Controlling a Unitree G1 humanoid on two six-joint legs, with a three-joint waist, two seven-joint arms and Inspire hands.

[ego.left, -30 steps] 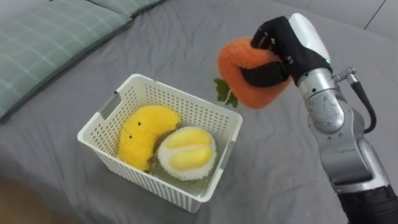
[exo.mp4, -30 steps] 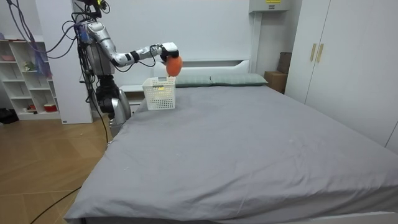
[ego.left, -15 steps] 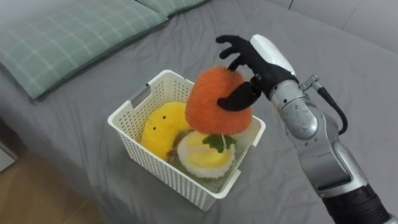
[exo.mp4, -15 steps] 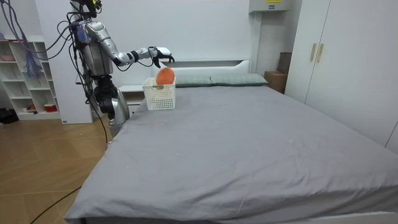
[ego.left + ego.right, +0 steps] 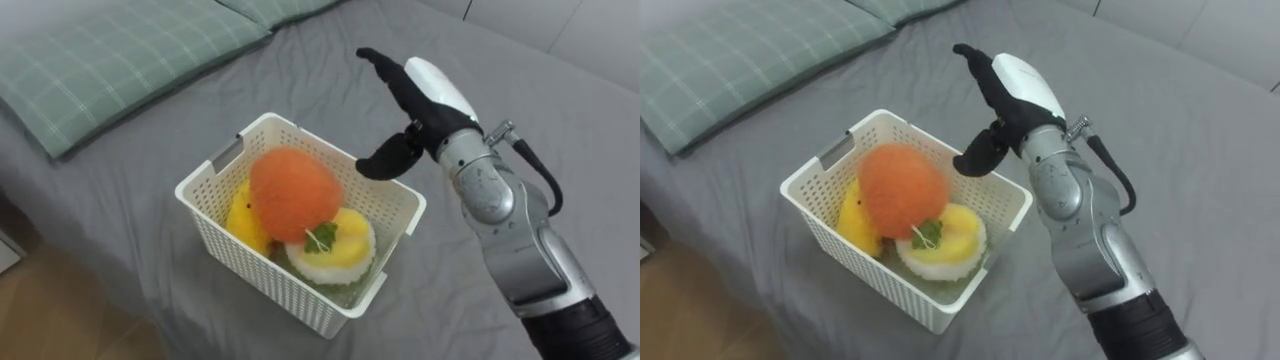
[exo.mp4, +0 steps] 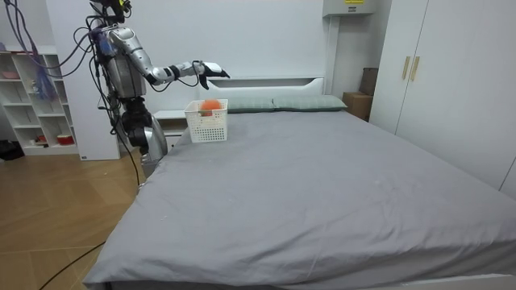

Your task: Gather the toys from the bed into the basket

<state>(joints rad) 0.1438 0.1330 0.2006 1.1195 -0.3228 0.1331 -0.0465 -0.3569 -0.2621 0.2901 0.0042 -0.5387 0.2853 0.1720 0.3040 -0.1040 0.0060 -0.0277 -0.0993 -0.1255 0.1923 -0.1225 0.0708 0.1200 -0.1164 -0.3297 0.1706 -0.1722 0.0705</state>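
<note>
Right hand hovers above basket, fingers spread wide, holding nothing. Orange toy lies in basket atop yellow toys. Bed carries no loose toys, so collection appears complete.

Right hand opened — orange toy dropped into basket.

The round orange toy looked fuzzy plush, the white lattice basket smooth plastic, the grey bed sheet matt cloth; my right hand had a glossy white shell.
</note>
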